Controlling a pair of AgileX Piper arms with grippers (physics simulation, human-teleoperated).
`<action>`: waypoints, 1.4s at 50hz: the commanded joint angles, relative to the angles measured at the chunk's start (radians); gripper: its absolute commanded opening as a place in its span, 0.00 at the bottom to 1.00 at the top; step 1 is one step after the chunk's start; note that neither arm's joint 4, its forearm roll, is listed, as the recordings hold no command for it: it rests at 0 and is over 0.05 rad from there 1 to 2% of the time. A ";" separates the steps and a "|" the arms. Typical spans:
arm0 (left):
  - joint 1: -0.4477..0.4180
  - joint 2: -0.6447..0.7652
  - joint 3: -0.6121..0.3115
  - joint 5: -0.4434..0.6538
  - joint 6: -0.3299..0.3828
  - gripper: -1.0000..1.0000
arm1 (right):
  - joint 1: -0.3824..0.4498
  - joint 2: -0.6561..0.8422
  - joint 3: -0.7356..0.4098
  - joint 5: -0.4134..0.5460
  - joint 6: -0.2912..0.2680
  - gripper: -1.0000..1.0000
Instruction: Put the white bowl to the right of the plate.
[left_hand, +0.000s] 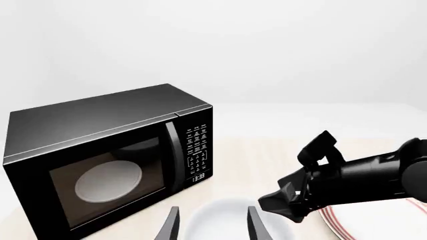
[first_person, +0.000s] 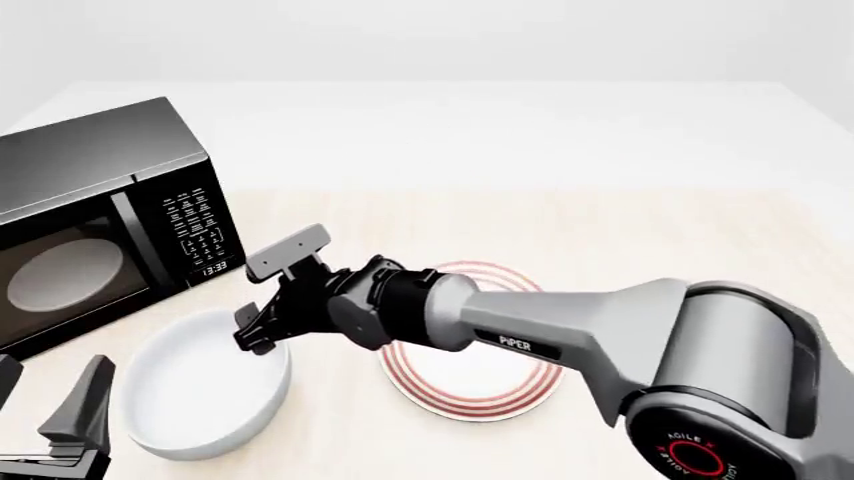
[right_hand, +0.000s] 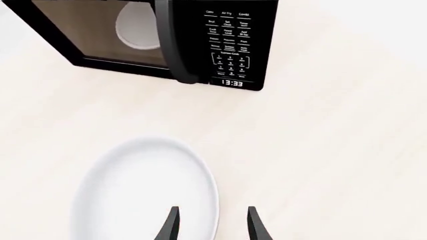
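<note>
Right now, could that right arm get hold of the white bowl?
Probably yes: the right gripper hangs open straddling the white bowl's near rim, with nothing between them; the plate lies under the arm.

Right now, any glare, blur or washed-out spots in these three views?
No blur in any view. Front view: white bowl stands out only by soft shading; microwave window reflects dimly. Left wrist view: the bowl nearly blends into the pale table, and the backdrop is washed out white. Right wrist view: the bowl's far rim fades into the table; the clock digits stay sharp.
</note>
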 joint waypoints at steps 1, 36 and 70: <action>0.000 0.000 0.000 0.000 0.000 1.00 | 0.005 0.043 0.005 -0.031 0.032 1.00; 0.000 0.000 0.000 0.000 0.000 1.00 | 0.030 0.129 -0.022 -0.055 0.100 1.00; 0.000 0.000 0.000 0.000 0.000 1.00 | -0.007 0.009 0.032 -0.041 0.046 0.00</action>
